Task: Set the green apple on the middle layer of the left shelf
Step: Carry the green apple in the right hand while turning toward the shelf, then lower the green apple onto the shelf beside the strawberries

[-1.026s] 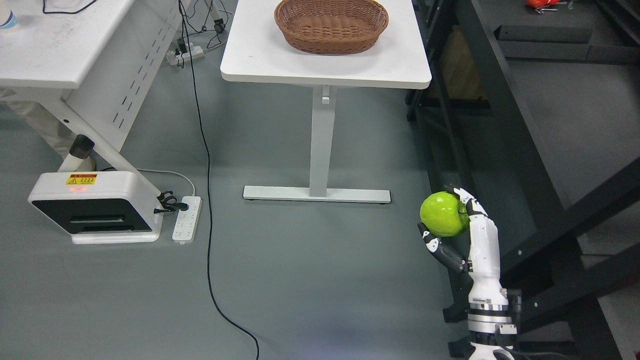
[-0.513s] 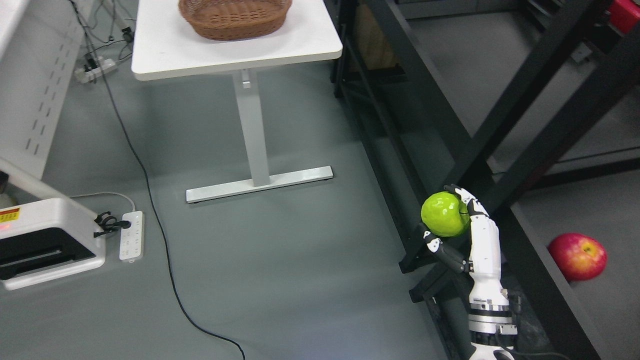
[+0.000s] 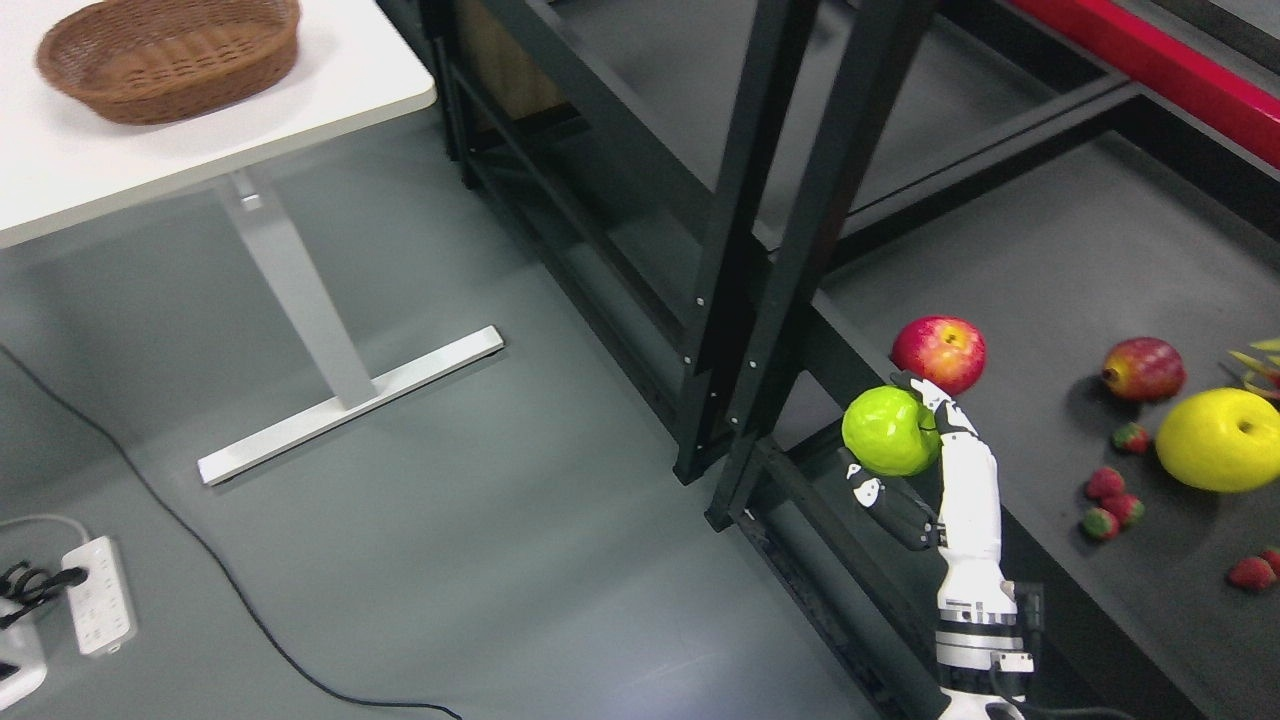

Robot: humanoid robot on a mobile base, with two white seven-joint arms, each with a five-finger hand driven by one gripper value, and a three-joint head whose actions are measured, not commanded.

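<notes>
The right hand (image 3: 925, 455) has its fingers curled around the green apple (image 3: 889, 430) (thumb beneath, fingertips over the top), holding it just beside the red apple (image 3: 938, 353) on the black shelf (image 3: 1010, 300).

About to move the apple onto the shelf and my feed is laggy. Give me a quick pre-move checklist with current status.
1. Round glossy green apple held in right hand, fingers wrapped around it: ok.
2. Apple already on a shelf board: not ok, it is held up at the edge of the black metal shelf.
3. Free spot on the dark board: ok, bare area behind the round red apple.
4. Which layer this board is: cannot tell.
5. Black uprights close left of the apple: not ok, possible collision risk.
</notes>
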